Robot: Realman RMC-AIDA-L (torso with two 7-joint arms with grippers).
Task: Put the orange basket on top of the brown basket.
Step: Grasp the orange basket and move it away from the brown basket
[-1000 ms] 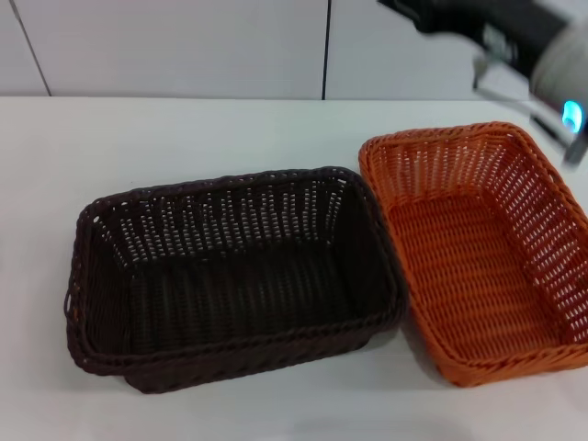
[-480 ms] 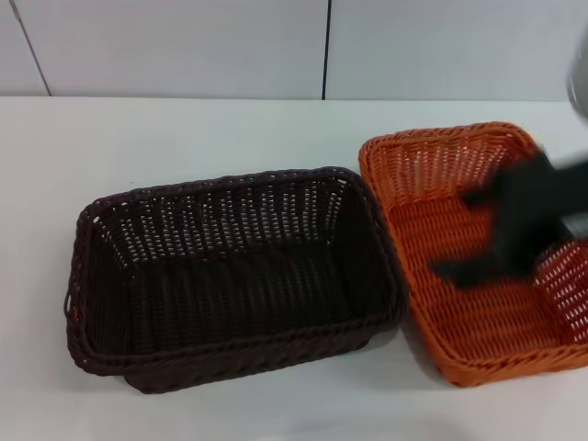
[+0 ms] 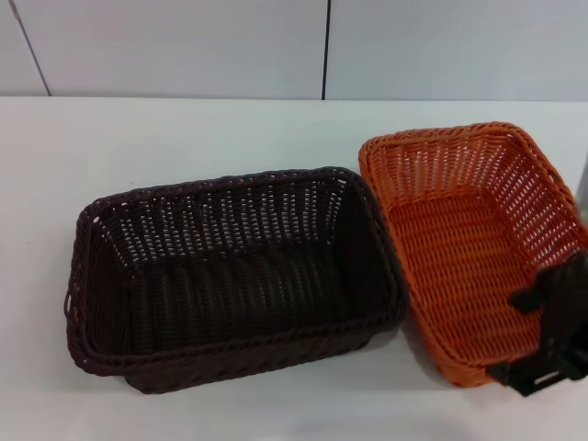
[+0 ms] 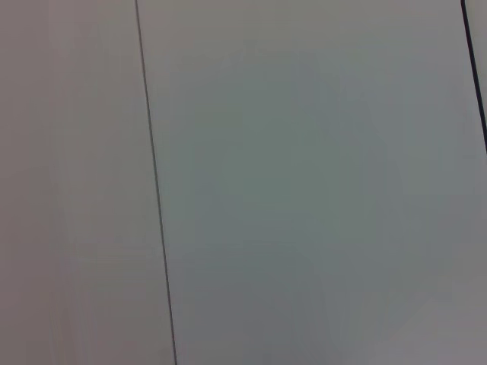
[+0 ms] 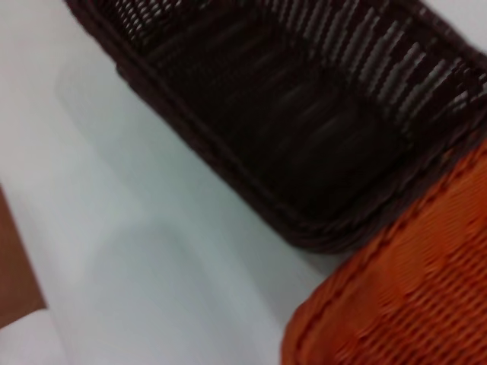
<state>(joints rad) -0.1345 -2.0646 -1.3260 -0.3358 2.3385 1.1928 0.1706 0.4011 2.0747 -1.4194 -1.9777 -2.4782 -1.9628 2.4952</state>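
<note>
1. The bright orange woven basket (image 3: 473, 248) sits on the white counter (image 3: 184, 138), touching the right side of the dark brown woven basket (image 3: 234, 276).
2. Both baskets stand flat, with their open sides up.
3. The right gripper (image 3: 548, 335) is black. It hangs over the near right corner of the orange basket, far from the brown one.
4. Its jaws are spread.
5. The right wrist view shows the brown basket's corner beside the orange rim.
6. The left gripper is out of sight. Its camera sees only a grey wall (image 4: 304, 190).
</note>
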